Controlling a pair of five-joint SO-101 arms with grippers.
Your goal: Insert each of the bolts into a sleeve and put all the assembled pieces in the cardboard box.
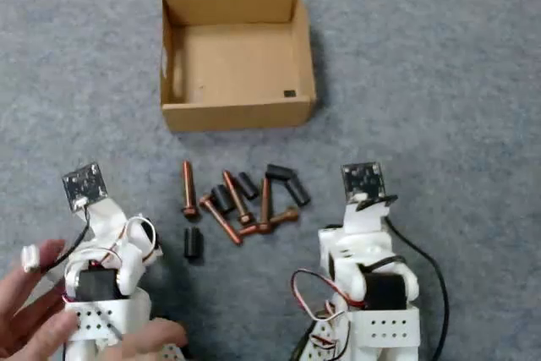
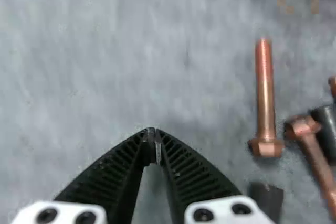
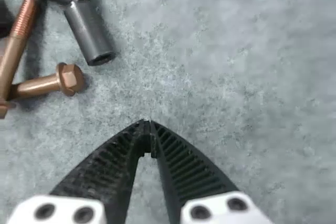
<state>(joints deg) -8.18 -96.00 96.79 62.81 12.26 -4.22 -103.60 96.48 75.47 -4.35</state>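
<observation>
Several copper bolts (image 1: 188,188) and black sleeves (image 1: 193,243) lie loose in a cluster on the grey table, in front of the open cardboard box (image 1: 173,116). The box holds none of them. My left gripper (image 2: 151,136) is shut with nothing in it, just above the cloth to the left of one straight bolt (image 2: 265,98) and a sleeve (image 2: 266,198). My right gripper (image 3: 147,128) is also shut and holds nothing. It hovers near a short bolt (image 3: 50,83) and a sleeve (image 3: 89,32) at the cluster's right edge.
The left arm (image 1: 106,276) and the right arm (image 1: 368,276) stand at the table's near edge. A person's hand (image 1: 34,310) rests by the left arm's base. Bare grey cloth spreads on both sides of the box.
</observation>
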